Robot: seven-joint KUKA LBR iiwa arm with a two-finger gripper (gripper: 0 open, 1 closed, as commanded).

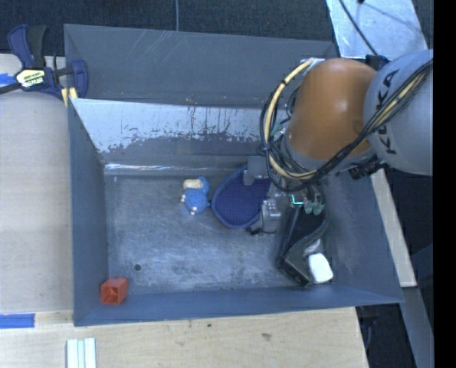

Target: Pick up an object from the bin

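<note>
The big grey metal bin (88, 205) has a few small things in it. The claw (268, 215) hangs low, a little toward 2 o'clock from the middle of the bin floor. It is under the arm's round orange cover (331, 110) and its black and yellow cables. I cannot tell how far open the claw is, or if it has hold of anything.

A dark blue round flat thing (234, 200) lies just beside the claw, on its 9 o'clock side. A small blue and pale yellow toy (195, 195) lies near it, farther toward 9 o'clock. A black wedge-shaped thing with a white lump at its end (303, 253) lies at 5 o'clock from the claw. A small red block (114, 290) sits well apart in the 8 o'clock corner.
</note>
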